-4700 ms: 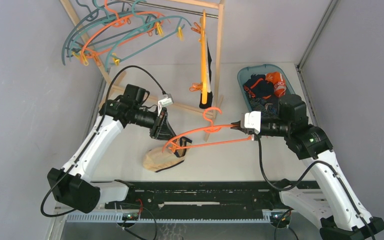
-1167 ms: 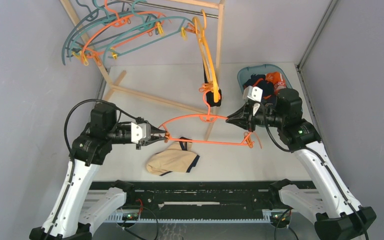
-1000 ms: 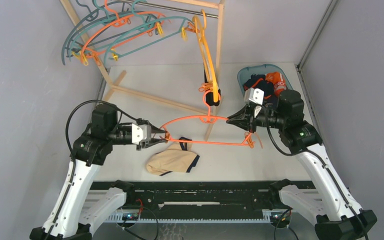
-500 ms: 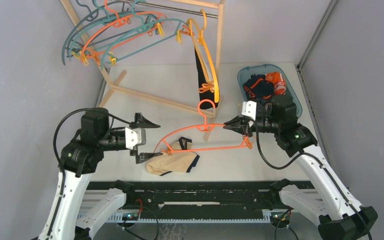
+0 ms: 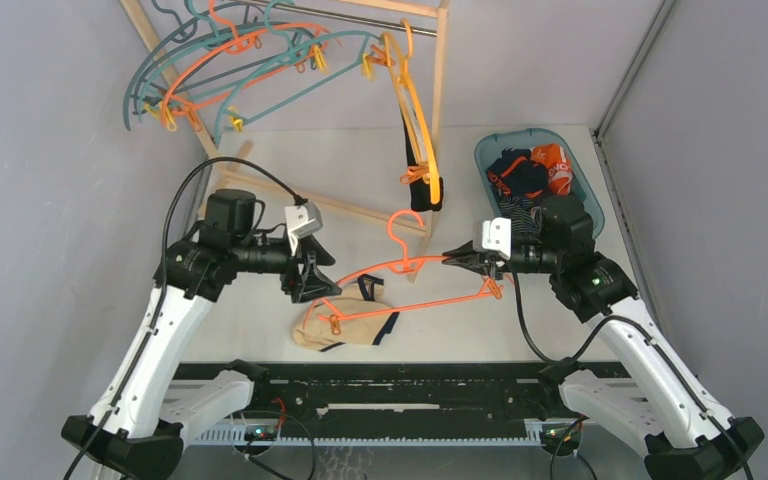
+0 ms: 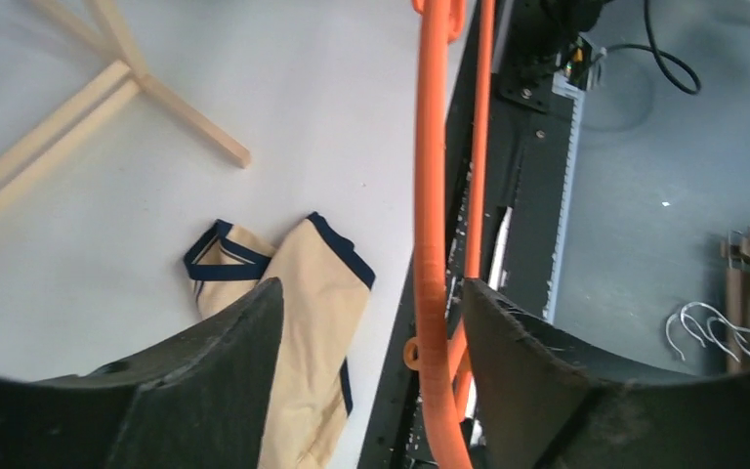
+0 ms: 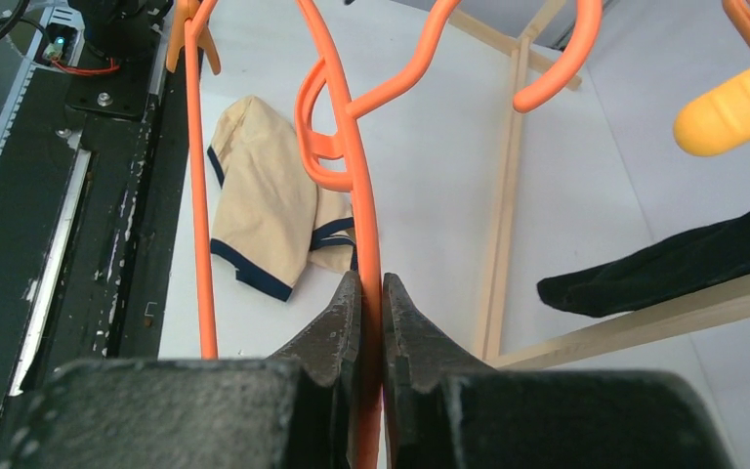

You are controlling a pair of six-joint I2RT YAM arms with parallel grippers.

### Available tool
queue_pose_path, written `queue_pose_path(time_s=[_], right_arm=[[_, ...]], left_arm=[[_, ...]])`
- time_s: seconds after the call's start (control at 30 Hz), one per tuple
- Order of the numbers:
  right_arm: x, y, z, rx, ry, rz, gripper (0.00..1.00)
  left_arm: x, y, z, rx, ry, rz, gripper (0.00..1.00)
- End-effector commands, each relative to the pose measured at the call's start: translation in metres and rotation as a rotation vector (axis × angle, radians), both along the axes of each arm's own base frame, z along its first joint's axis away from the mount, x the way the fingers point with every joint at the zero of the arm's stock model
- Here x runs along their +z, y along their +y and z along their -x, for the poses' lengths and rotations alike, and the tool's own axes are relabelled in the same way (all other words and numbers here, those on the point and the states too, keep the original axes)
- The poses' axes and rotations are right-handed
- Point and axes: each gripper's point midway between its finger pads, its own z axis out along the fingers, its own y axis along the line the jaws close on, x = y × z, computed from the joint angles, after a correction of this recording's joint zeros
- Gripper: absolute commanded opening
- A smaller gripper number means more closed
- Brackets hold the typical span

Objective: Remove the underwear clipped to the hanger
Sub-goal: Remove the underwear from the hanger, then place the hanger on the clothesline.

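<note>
An orange hanger (image 5: 415, 283) hangs tilted down to the left over the table. My right gripper (image 5: 452, 260) is shut on its right shoulder; in the right wrist view the jaws (image 7: 369, 293) pinch the orange bar (image 7: 356, 195). My left gripper (image 5: 316, 280) is open above the hanger's left end. In the left wrist view the orange bar (image 6: 430, 244) passes between the spread fingers (image 6: 371, 303), close to the right one. A beige underwear with navy trim (image 5: 345, 325) lies loose on the table under the hanger; it also shows in the left wrist view (image 6: 308, 322) and the right wrist view (image 7: 259, 215).
A blue basket (image 5: 488, 150) at the back right holds navy and orange underwear. A wooden rack (image 5: 438, 110) carries teal and orange hangers (image 5: 250, 60) and a yellow hanger (image 5: 415, 110) with black underwear (image 5: 430, 195). The rack's foot bar (image 5: 360, 210) crosses the table.
My left gripper has opened, let go of the hanger's left end, and moved up. The hanger's left end has dropped toward the beige underwear. The right gripper still holds the hanger.
</note>
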Motion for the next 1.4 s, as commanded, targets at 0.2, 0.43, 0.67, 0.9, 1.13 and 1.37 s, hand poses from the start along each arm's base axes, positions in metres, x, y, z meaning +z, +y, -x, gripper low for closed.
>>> queue_pose_path(time_s=[0.2, 0.43, 0.67, 0.9, 1.13, 1.37], right_arm=[[0.022, 0.001, -0.006, -0.024, -0.114, -0.037, 0.0], [0.022, 0.001, -0.016, -0.078, -0.09, -0.039, 0.0], [0.016, -0.002, -0.013, -0.08, -0.073, -0.025, 0.34], [0.014, -0.008, -0.006, -0.08, -0.088, -0.011, 0.6], [0.019, -0.018, -0.01, -0.124, -0.075, -0.027, 0.62], [0.02, -0.022, -0.013, -0.146, -0.056, -0.035, 0.62]], left_arm=[[-0.017, -0.006, 0.027, -0.066, 0.153, -0.016, 0.38], [-0.014, -0.005, 0.035, -0.11, 0.104, -0.003, 0.02], [-0.015, 0.016, 0.03, -0.024, -0.011, -0.111, 0.0], [-0.011, 0.056, 0.036, 0.08, -0.183, -0.269, 0.0], [0.006, 0.119, 0.037, 0.321, -0.343, -0.481, 0.0], [0.049, 0.167, 0.016, 0.646, -0.441, -0.565, 0.0]])
